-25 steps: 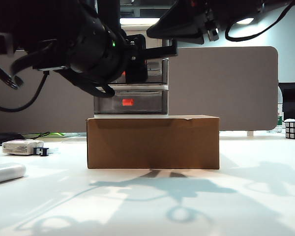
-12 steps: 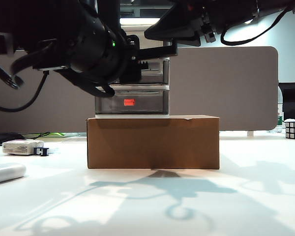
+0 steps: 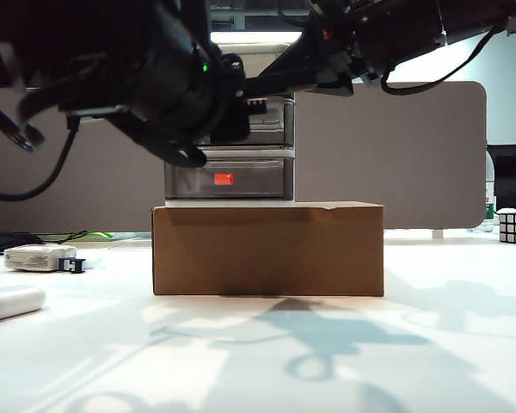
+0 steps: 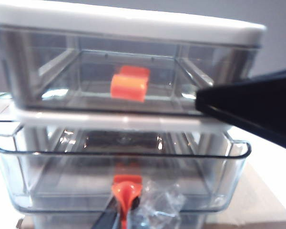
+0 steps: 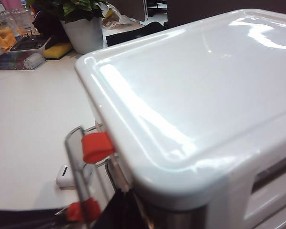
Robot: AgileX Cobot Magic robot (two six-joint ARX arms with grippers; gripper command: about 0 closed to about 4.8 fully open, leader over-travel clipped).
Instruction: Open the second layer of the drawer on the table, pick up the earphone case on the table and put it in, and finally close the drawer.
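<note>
Left gripper (image 4: 121, 210) clamped on second layer (image 4: 119, 179) handle; pull straight out from drawer (image 3: 230, 151). Right gripper above drawer, jaws shut.

Drawer (image 4: 133, 81): clear smoky plastic, glossy; top (image 5: 205, 86) glossy white plastic. Handle (image 4: 126, 188) between fingers: smooth orange plastic. Box (image 3: 267, 249): matt brown cardboard. Worktop (image 3: 413, 344): smooth white.

The three-tier drawer (image 3: 230, 155) stands atop a cardboard box (image 3: 268, 248); its second layer (image 4: 121, 174) is pulled slightly out. The white earphone case (image 3: 11, 302) lies left of the box.
</note>
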